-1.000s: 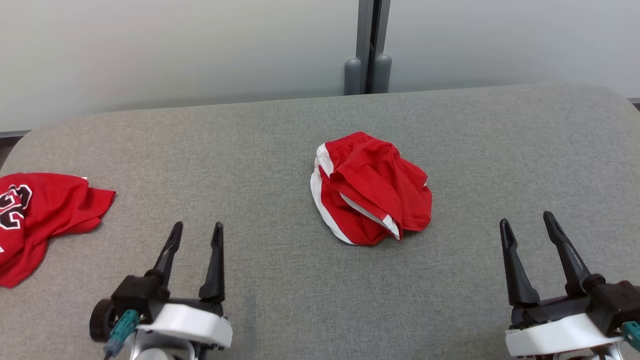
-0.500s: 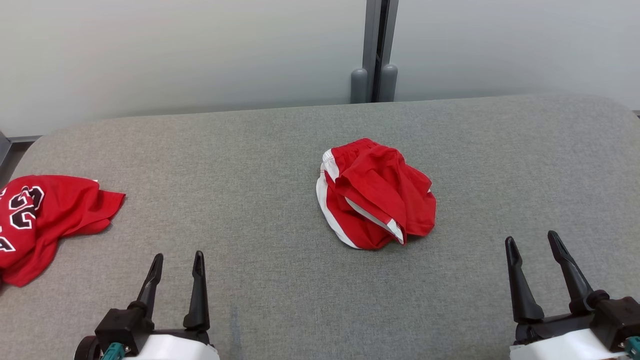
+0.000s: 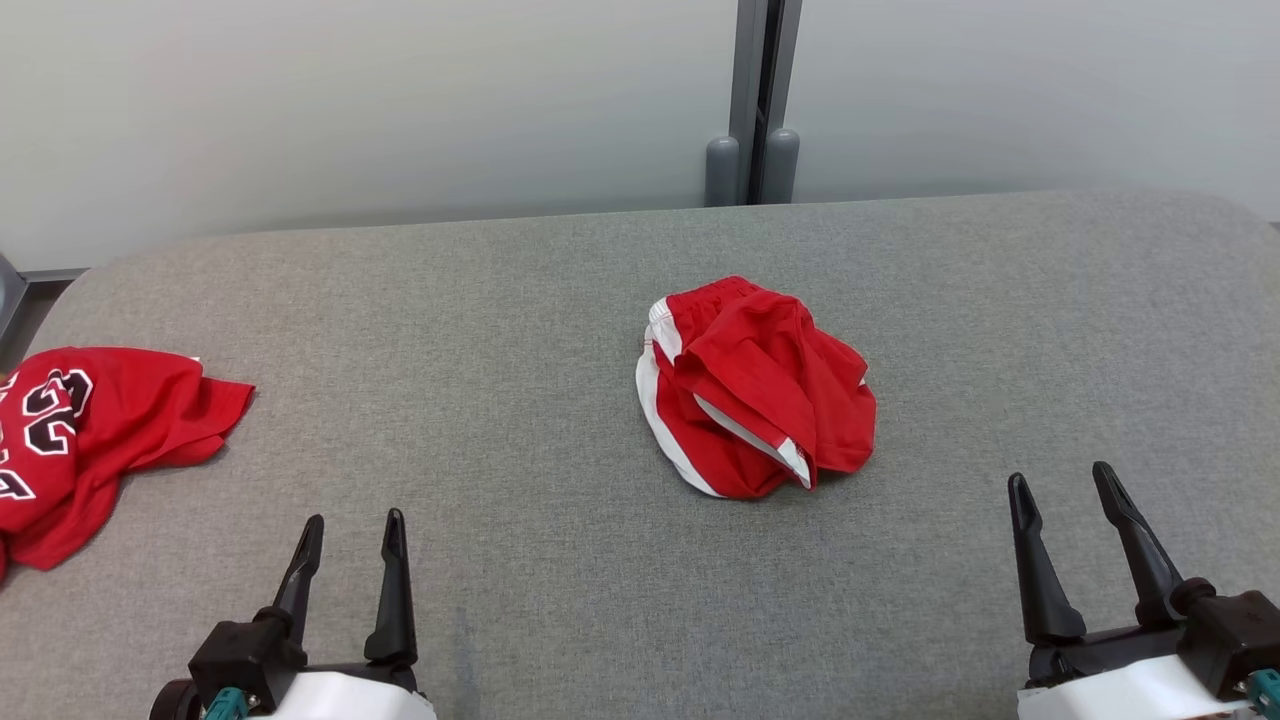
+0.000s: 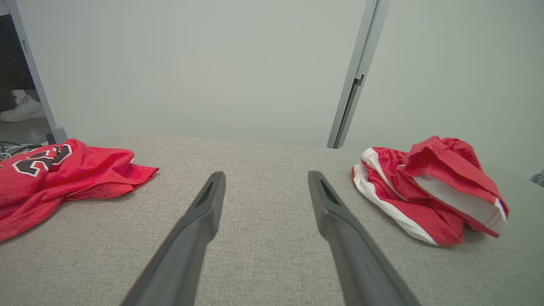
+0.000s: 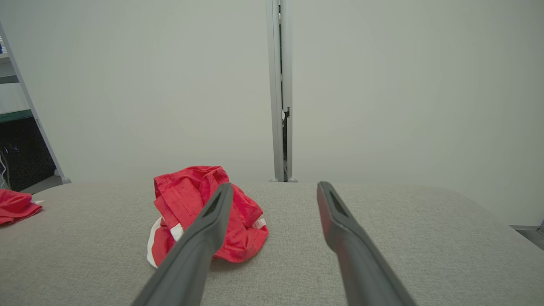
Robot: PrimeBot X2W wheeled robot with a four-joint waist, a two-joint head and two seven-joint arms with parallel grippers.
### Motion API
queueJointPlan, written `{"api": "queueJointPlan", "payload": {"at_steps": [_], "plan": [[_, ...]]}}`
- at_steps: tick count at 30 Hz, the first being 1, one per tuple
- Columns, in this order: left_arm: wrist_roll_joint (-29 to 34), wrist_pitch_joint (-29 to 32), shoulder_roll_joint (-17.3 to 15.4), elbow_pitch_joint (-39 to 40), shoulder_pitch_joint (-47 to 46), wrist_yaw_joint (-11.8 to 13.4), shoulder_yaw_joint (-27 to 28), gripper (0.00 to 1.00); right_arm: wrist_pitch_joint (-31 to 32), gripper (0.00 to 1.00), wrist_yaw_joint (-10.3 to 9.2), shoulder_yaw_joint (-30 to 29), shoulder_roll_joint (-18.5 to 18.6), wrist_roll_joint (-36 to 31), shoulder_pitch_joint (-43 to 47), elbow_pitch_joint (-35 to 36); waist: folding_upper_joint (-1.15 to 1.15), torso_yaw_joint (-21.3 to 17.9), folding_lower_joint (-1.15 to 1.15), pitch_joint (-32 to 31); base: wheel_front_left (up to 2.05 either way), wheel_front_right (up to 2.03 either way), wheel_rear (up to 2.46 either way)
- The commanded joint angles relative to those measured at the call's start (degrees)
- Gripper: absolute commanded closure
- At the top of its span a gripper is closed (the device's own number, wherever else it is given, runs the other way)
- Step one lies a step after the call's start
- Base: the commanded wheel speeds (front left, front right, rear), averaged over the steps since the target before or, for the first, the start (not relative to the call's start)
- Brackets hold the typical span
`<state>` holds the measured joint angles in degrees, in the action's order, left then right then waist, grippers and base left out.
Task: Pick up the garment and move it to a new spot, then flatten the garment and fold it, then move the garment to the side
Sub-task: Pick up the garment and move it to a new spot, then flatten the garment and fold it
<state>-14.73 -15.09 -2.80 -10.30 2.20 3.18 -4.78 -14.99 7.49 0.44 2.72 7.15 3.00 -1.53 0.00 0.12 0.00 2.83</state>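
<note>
Head view looks forward and down from above onto the grey surface (image 3: 450,330), wall (image 3: 400,100) behind. Both wrist views sit low, close over it, facing the wall; all three share the red shorts (image 3: 760,390).

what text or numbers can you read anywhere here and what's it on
"23": black numerals edged in white, on the crumpled red jersey.
Below the "23", more black-and-white characters on the same jersey are cut off at the picture's edge: not readable.
Red shorts: no text or label visible.
</note>
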Motion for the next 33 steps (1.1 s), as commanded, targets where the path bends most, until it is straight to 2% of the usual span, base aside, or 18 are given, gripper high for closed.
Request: {"api": "queueJointPlan", "payload": {"at_steps": [1, 33], "plan": [[-0.1, -0.1, -0.2, -0.1, -0.3, 0.3, 0.2, 0.00, -0.3, 0.00, 0.01, -0.1, 0.3, 0.0, -0.3, -0.1, 0.00, 0.0, 0.00, 0.0, 0.00, 0.00, 0.00], [0.4, -0.1, -0.2, -0.5, -1.5, 0.0, 0.2, 0.00, -0.3, 0.00, 0.01, -0.2, 0.3, -0.1, -0.9, 0.4, 0.00, 0.9, 0.00, 1.1, 0.00, 0.00, 0.00]]}}
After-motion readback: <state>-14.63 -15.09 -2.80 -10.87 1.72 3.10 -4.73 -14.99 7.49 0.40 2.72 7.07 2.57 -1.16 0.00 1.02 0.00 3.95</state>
